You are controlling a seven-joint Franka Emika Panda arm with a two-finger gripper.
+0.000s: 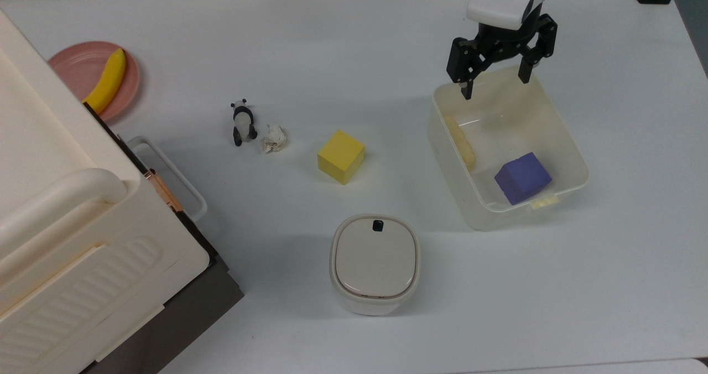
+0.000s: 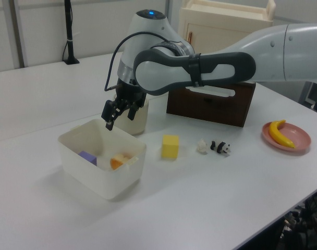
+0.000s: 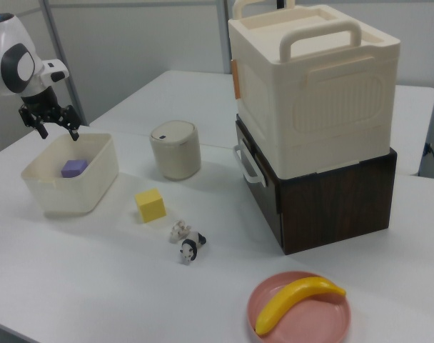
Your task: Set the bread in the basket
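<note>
In basket (image 1: 569,158): bread (image 1: 461,141) below spread jaws.

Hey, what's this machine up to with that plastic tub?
A robot arm is putting a toy bread into the milky plastic basket. The bread lies inside, against the wall on the top view's left, beside a purple cube. The gripper hangs open and empty above the basket's far end. The yellow cube, panda figure and banana sit untouched on the table.
</note>
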